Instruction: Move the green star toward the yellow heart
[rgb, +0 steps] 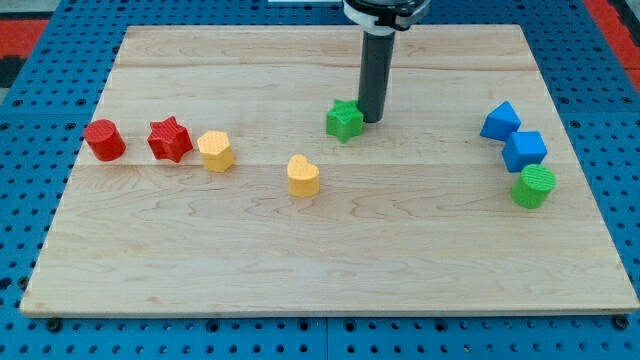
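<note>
The green star (344, 120) lies near the middle of the wooden board (330, 270), above and to the right of the yellow heart (303, 175). My tip (371, 120) is on the board right against the star's right side. The rod rises from it to the view's top.
A red cylinder (104, 139), a red star (170, 139) and a yellow hexagonal block (215, 151) stand in a row at the view's left. A blue triangular block (500, 121), a blue cube (524, 151) and a green cylinder (533, 186) stand at the right.
</note>
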